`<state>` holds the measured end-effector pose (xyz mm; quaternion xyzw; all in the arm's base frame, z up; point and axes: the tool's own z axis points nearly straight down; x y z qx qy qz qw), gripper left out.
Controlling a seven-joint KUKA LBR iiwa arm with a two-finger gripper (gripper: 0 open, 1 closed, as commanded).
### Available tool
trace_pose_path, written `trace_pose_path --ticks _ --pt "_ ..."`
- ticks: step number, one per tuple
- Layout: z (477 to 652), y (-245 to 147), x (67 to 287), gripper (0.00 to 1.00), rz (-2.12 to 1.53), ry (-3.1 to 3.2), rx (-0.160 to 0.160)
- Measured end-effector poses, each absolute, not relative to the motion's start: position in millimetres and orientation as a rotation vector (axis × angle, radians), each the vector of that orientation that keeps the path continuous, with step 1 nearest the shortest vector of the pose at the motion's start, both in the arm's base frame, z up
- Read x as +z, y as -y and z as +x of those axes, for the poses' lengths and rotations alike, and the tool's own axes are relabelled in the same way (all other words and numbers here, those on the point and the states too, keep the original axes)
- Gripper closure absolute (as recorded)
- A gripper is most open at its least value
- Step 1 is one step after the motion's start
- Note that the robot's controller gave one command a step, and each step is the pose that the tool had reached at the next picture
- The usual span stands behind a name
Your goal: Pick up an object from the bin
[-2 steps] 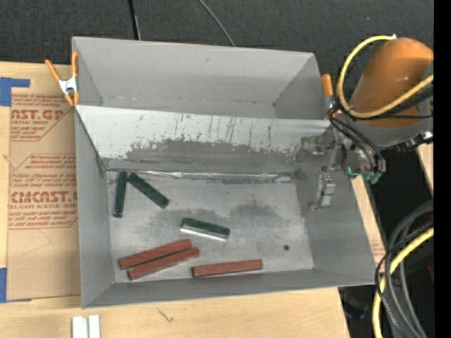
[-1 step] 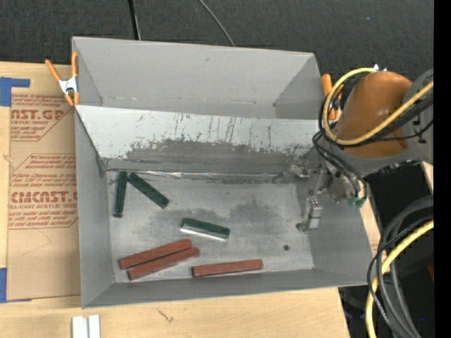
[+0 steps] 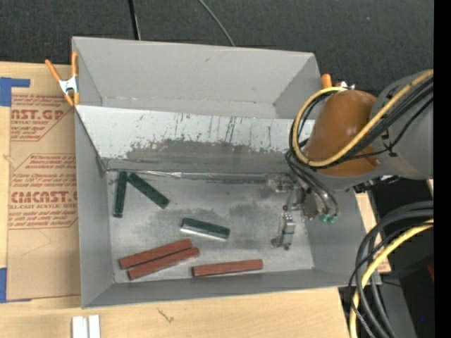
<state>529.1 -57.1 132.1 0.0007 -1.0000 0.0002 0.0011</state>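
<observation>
My gripper (image 3: 283, 238) hangs low over the bin's right part, close above the bare floor. The nearest thing is a flat red-brown bar (image 3: 227, 267), lying lengthwise near the front wall, down and to the left of the gripper and apart from it. A short dark green bar (image 3: 204, 228) with a pale upper edge lies further left, about level with the gripper. I see nothing held in the gripper.
Two longer red-brown bars (image 3: 156, 256) lie side by side at the front left. Two dark green bars (image 3: 120, 193) (image 3: 149, 191) rest near the back left corner. The arm with its orange cover and cables reaches over the bin's right wall.
</observation>
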Motion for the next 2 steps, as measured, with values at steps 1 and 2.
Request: trace_pose_path --ticks 1,2 --pt "520.1 22 124 0.00 0.063 3.142 -0.004" --pt "503.4 -27 77 1.00 -0.242 3.131 0.000"
